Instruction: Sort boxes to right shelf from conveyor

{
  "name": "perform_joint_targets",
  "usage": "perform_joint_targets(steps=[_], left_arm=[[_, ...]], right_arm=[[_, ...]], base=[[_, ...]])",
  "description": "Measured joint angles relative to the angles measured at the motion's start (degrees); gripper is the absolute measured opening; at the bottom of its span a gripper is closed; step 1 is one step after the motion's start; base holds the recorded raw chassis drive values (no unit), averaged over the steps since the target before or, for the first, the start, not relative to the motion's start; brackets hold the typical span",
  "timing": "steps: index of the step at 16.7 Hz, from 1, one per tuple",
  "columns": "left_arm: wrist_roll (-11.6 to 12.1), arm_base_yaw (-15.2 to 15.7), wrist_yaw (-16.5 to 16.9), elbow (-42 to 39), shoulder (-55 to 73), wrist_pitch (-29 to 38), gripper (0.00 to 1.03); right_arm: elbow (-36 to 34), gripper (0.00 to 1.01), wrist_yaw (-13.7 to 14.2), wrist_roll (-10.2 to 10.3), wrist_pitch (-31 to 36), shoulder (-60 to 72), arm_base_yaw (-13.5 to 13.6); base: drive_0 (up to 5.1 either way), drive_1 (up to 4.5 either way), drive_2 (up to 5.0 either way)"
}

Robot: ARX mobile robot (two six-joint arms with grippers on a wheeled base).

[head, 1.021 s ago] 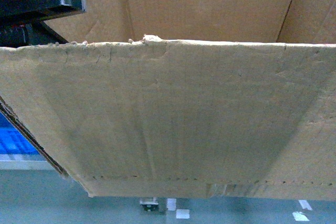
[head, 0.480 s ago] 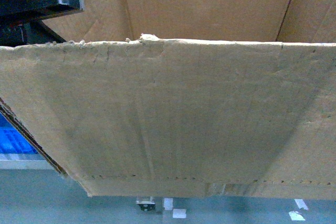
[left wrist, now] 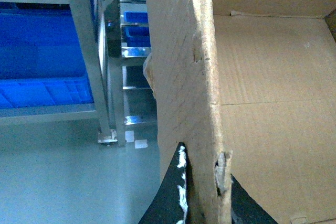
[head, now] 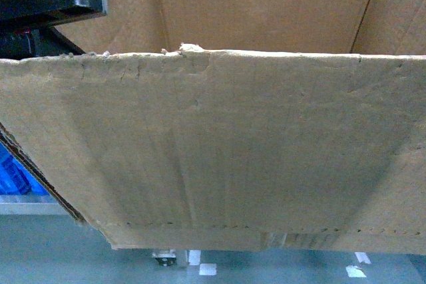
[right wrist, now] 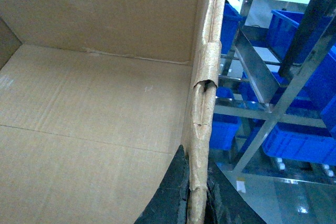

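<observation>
Behind carton (head: 226, 157), seemingly blue bins (right wrist: 310, 140)

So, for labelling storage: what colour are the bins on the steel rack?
Blue bins on the steel rack, clearest in the right wrist view.

Brown corrugated carton (head: 226, 151), blue bins (left wrist: 42, 72)

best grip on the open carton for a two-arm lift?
Pinch the two opposite side walls of the carton at their top edges, coming from above. It has no flaps or handles, and the left hand and right hand each straddle a wall that way.
</observation>
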Motion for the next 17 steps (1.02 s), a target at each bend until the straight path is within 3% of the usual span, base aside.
perform_joint_targets(steps=[9, 17], left_arm=[[-0.02, 0.0, 0.02, -0.02, 0.07, -0.09, 0.04], [-0.02, -0.17, 0.0, -0.02, 0.07, 0.02, 0.04]], right_arm=[[0.0, 0.03, 0.0, 0.0, -0.11, 0.02, -0.02], [-0.02, 0.03, -0.07, 0.0, 0.02, 0.0, -0.33]], base=[[4.4, -1.99, -2.0], [0.0, 0.0, 0.0]])
